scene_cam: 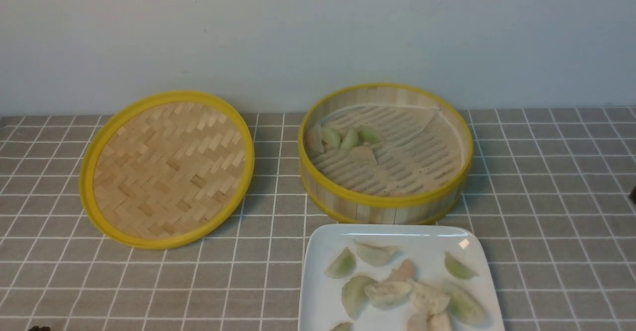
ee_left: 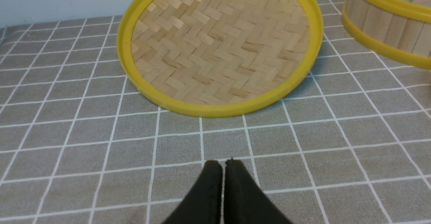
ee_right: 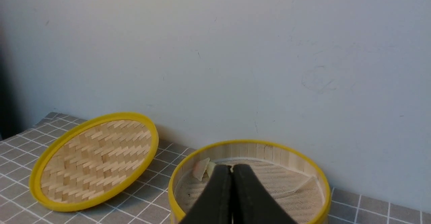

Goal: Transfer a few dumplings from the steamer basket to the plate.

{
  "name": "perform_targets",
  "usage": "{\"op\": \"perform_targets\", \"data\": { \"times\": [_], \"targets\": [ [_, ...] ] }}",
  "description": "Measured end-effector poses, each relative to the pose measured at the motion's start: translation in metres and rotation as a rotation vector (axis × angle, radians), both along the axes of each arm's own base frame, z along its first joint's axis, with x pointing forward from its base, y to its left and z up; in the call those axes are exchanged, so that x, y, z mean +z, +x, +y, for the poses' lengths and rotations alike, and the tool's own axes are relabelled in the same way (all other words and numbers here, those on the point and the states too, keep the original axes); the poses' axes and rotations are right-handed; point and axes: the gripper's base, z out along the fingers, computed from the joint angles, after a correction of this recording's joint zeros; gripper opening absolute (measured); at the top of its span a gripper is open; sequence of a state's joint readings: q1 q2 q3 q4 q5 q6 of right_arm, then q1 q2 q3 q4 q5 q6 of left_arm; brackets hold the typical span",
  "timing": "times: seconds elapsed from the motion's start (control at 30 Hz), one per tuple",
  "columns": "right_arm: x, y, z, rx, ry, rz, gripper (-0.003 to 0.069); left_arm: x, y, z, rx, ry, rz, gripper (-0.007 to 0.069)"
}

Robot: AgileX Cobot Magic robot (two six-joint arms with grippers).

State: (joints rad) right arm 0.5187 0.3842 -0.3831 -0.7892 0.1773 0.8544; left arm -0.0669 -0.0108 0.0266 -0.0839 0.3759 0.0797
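The steamer basket (scene_cam: 385,202) stands at the back centre-right with several dumplings (scene_cam: 343,139) on its left side and a rumpled whitish liner. The white plate (scene_cam: 318,271) lies in front of it with several dumplings (scene_cam: 392,291), mostly pale green. Only a sliver of each gripper shows in the front view. My left gripper (ee_left: 222,163) is shut and empty, low over the tablecloth in front of the woven lid. My right gripper (ee_right: 231,166) is shut and empty, raised on the near side of the basket (ee_right: 249,146), where a pinkish dumpling (ee_right: 201,168) shows beside its tips.
A flat woven yellow-rimmed lid (scene_cam: 169,167) lies left of the basket; it also shows in the left wrist view (ee_left: 219,45) and the right wrist view (ee_right: 94,160). A grey checked tablecloth (scene_cam: 74,281) covers the table. A pale wall stands close behind.
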Motion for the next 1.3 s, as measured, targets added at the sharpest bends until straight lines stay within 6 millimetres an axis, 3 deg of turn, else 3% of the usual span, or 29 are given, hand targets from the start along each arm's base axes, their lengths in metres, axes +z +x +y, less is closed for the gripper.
{"op": "perform_targets", "data": {
  "times": [0.67, 0.83, 0.97, 1.0, 1.03, 1.07, 1.17, 1.3],
  "targets": [
    [0.004, -0.003, 0.005, 0.061, 0.044, -0.024, -0.0014, 0.000, 0.000, 0.000, 0.000, 0.000, 0.000, -0.0005],
    [-0.003, -0.008, -0.005, -0.011, 0.037, -0.043, -0.0014, 0.000, 0.000, 0.000, 0.000, 0.000, 0.000, -0.0005],
    [-0.029, -0.009, -0.020, -0.187, 0.024, -0.003, -0.0014, 0.000, 0.000, 0.000, 0.000, 0.000, 0.000, -0.0005],
    [-0.053, -0.011, -0.028, -0.287, 0.001, 0.039, -0.0014, 0.000, 0.000, 0.000, 0.000, 0.000, 0.001, -0.0005],
    [-0.055, -0.012, -0.028, -0.287, 0.000, 0.044, -0.0014, 0.000, 0.000, 0.000, 0.000, 0.000, 0.001, -0.0005],
    [-0.076, -0.014, -0.033, -0.353, -0.027, 0.070, -0.0014, 0.000, 0.000, 0.000, 0.000, 0.000, 0.001, -0.0005],
    [-0.106, -0.020, -0.039, -0.433, -0.045, 0.105, -0.0014, 0.000, 0.000, 0.000, 0.000, 0.000, 0.001, -0.0005],
    [-0.125, -0.026, -0.043, -0.492, -0.049, 0.165, -0.0014, 0.000, 0.000, 0.000, 0.000, 0.000, 0.001, -0.0005]
  ]
}}
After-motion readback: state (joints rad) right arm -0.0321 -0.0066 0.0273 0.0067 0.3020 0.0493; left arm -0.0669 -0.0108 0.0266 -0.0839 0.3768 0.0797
